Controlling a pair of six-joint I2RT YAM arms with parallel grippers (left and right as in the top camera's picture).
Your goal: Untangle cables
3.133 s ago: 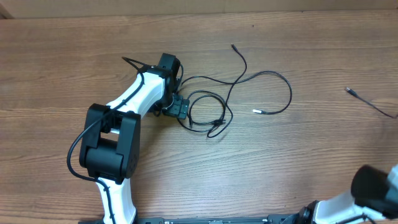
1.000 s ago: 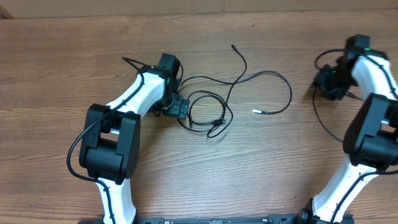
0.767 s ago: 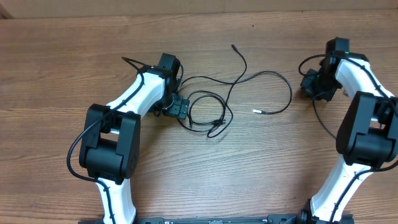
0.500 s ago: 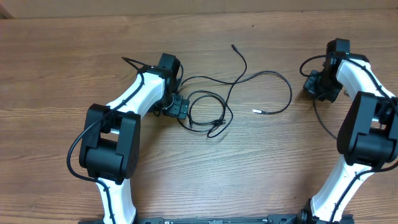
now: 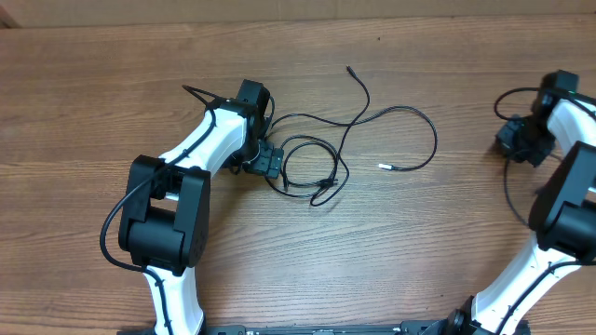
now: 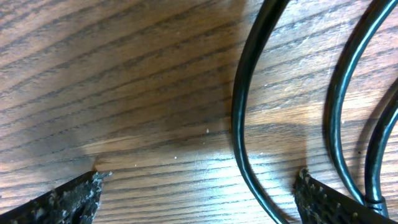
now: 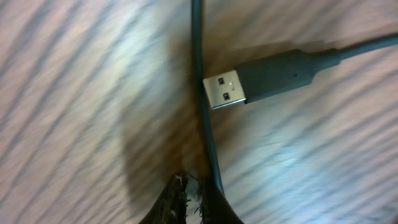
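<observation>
The tangle of thin black cables (image 5: 317, 167) lies mid-table, with loose ends reaching up (image 5: 347, 68) and right (image 5: 384, 167). My left gripper (image 5: 270, 163) sits at the tangle's left edge. Its jaws are wide open in the left wrist view (image 6: 199, 208), and one cable loop (image 6: 239, 124) lies on the wood between the fingertips (image 6: 68, 199). My right gripper (image 5: 515, 140) is at the far right, shut (image 7: 199, 199) on a separate black cable (image 7: 198, 74) that runs straight into its tips. That cable's USB plug (image 7: 249, 81) lies just beside it.
The wooden table (image 5: 419, 251) stretches across the view. The left arm (image 5: 168, 214) covers the left-centre. The right arm (image 5: 568, 205) stands along the right edge, and a thin black cord (image 5: 512, 191) trails below the right gripper.
My right gripper has come down to the table, near its right edge. The left arm and the tangle have not moved.
</observation>
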